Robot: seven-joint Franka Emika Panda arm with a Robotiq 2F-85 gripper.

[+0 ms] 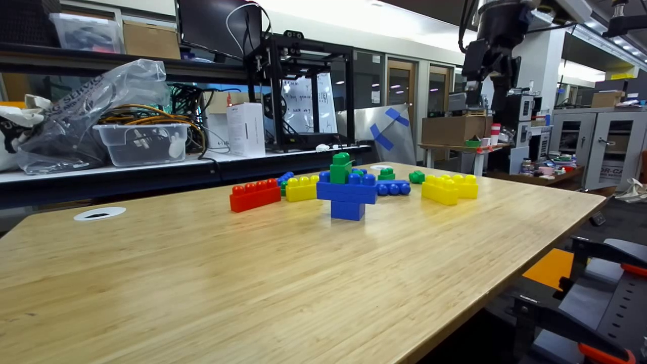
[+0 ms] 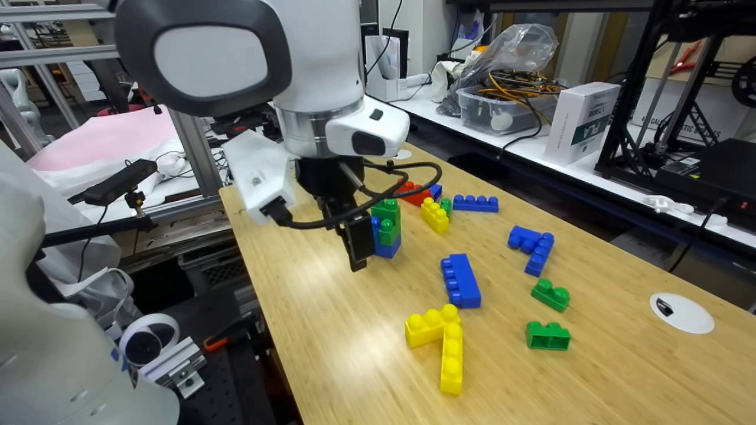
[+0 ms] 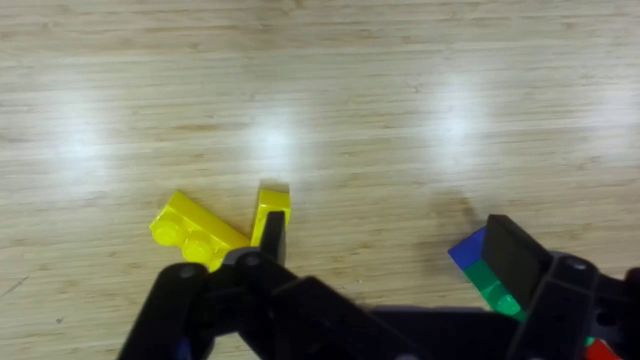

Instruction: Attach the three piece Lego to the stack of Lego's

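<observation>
three piece lego (image 2: 452, 342), yellow, lying on table (image 2: 348, 354), studs up, apart from the blue-green stack of lego's (image 1: 347, 191). in an exterior view it makes an l-shape: one leg's long axis runs near-vertical, free end toward bottom of view; other leg points left, toward table edge. gripper (image 3: 392, 240) above table, fingers spread wide, table visible between them.

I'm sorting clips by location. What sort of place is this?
Likely a robotics lab or workshop, judging by the white robot arm, what looks like a 3D printer, and a clear bin heaped with cables.
</observation>
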